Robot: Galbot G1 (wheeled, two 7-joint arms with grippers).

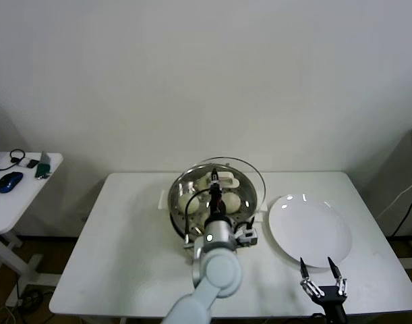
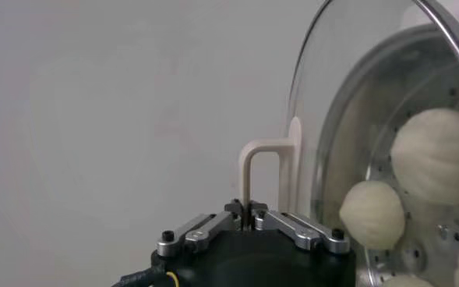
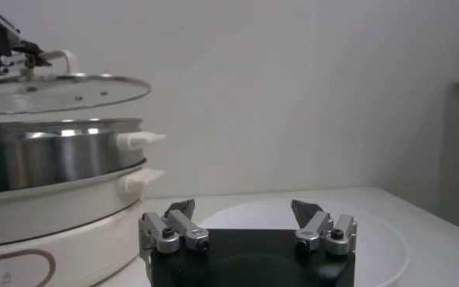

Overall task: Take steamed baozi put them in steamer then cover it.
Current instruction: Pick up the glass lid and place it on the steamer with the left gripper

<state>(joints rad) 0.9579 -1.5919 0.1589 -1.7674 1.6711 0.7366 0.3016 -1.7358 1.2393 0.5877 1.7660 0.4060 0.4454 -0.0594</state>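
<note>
**Cover held above the loaded steamer; seating not yet complete**

The left gripper (image 2: 249, 212) is clamped on the white handle (image 2: 262, 168) of the cover (image 1: 241, 167). It holds the glass lid just above the steamer (image 1: 180, 196), apart from the rim; the right wrist view shows a visible gap between the lid edge and the steel basket, and the head view shows the lid offset toward the far right of the basket rather than centred.

The right gripper (image 1: 321, 276) waits with fingers spread at the near edge of the white plate (image 1: 313, 229), gripping nothing.

Contents: the steamed baozi (image 2: 372, 214) lie inside the steamer on its perforated floor. At least four are visible. The plate carries nothing.

Judged status: loading appears done. Remaining work: centre the cover, lower it onto the rim, and release.
</note>
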